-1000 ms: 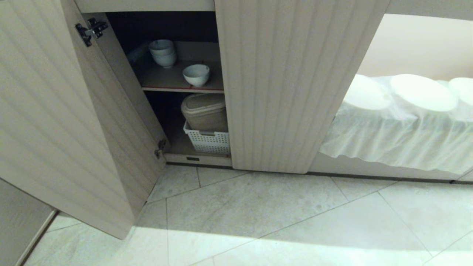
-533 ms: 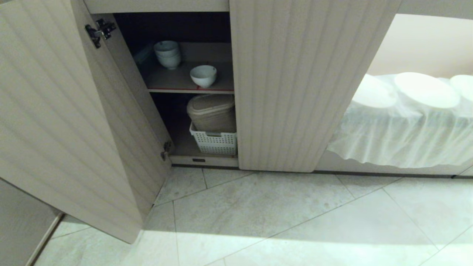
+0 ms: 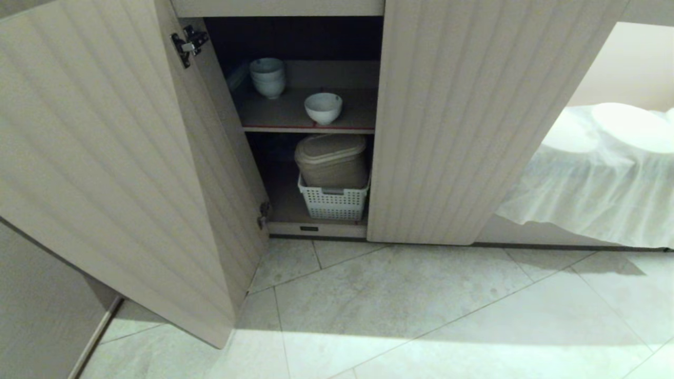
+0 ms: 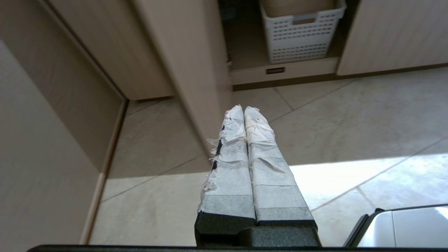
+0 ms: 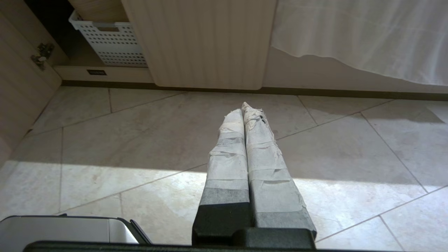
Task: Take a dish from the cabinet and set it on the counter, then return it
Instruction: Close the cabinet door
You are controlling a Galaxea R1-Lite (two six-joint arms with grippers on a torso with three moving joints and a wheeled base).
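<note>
The dish (image 3: 323, 107), a small white bowl, stands alone on the upper shelf of the open cabinet (image 3: 453, 131), near the shelf's red front edge. A stack of similar white bowls (image 3: 268, 77) sits further back to its left. The counter is out of view. Neither arm shows in the head view. My left gripper (image 4: 244, 109) is shut and empty, held low above the tiled floor beside the open door's lower edge. My right gripper (image 5: 244, 106) is also shut and empty, over the floor in front of the closed door.
The left fluted door (image 3: 116, 158) stands wide open and juts out over the floor. Below the shelf a beige lidded bin (image 3: 330, 159) sits in a white perforated basket (image 3: 333, 202). A white cloth (image 3: 595, 179) covers round things at the right. Pale floor tiles (image 3: 421, 305) lie in front.
The whole head view has shifted: the cabinet opening and its contents now sit further right in the picture, so the camera has moved. The dish and the bowls stay in place on the shelf.
</note>
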